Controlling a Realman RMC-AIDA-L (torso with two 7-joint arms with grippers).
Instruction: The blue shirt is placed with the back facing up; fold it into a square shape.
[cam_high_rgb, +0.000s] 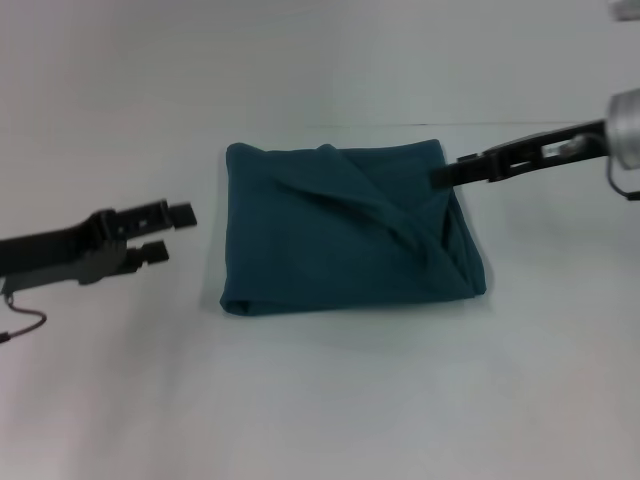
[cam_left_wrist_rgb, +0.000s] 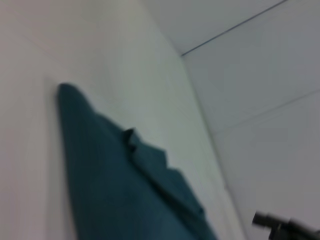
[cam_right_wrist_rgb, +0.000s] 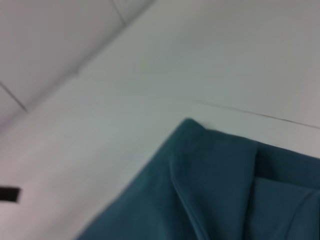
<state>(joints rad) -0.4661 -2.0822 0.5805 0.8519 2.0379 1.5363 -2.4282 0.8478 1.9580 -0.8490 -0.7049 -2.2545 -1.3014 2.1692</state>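
The blue shirt (cam_high_rgb: 345, 230) lies flat on the white table, folded into a lumpy square with creases.

One shirt, two grippers, one table.

A single blue shirt (cam_high_rgb: 345, 228) lies folded into a rough square on the one white table (cam_high_rgb: 320, 400); its layered folds also show in the left wrist view (cam_left_wrist_rgb: 125, 185) and the right wrist view (cam_right_wrist_rgb: 225, 190). Two grippers are in view: the left gripper (cam_high_rgb: 168, 232), its two fingers apart, the shirt just beyond their tips; and the right gripper (cam_high_rgb: 445, 175), its tips at the shirt's far right corner.
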